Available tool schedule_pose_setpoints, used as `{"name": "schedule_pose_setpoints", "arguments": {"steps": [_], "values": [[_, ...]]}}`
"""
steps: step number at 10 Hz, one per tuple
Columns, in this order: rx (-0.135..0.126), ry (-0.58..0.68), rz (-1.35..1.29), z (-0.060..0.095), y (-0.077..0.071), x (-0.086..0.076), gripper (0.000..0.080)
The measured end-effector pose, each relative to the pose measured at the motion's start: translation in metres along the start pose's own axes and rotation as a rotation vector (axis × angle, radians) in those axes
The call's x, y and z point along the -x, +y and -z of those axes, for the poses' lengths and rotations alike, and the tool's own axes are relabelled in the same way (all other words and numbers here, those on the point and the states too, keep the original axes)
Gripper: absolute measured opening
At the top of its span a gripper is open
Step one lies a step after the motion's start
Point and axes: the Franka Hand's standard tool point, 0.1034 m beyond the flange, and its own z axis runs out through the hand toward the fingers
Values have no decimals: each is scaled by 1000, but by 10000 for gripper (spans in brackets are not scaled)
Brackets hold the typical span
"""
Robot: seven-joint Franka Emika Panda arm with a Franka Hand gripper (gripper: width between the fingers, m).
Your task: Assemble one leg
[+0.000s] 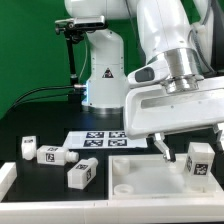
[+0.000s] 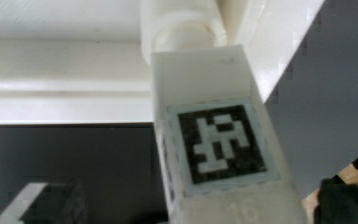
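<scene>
One leg (image 1: pixel 199 161), a white block with a black-and-white tag, stands slightly tilted on the big white panel (image 1: pixel 140 178) at the exterior view's right. My gripper (image 1: pixel 188 148) is above and around it, open, with one finger (image 1: pixel 160 146) well clear of its side. In the wrist view the leg (image 2: pixel 220 130) fills the middle, its far end against the panel (image 2: pixel 60 70). The fingers (image 2: pixel 34 205) sit apart on either side, not pressing it. Three more legs (image 1: pixel 52 154) lie on the black table at the exterior view's left.
The marker board (image 1: pixel 100 138) lies flat behind the panel. The robot's white base (image 1: pixel 100 70) and a dark stand (image 1: pixel 70 40) rise at the back before a green curtain. A white edge (image 1: pixel 5 180) shows at the left front.
</scene>
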Motion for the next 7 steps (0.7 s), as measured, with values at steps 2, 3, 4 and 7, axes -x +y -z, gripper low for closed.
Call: {"name": "schedule_pose_setpoints", "arguments": {"steps": [2,3,4,7], "values": [[-31,-89,-75,0,-16,-8,649],[-50,-180,-114,-1,-17,-9,649],[-68,-285,-164,-2,-19,-10,649],[-94,-459,-182,-3,-7,-5,649]]}}
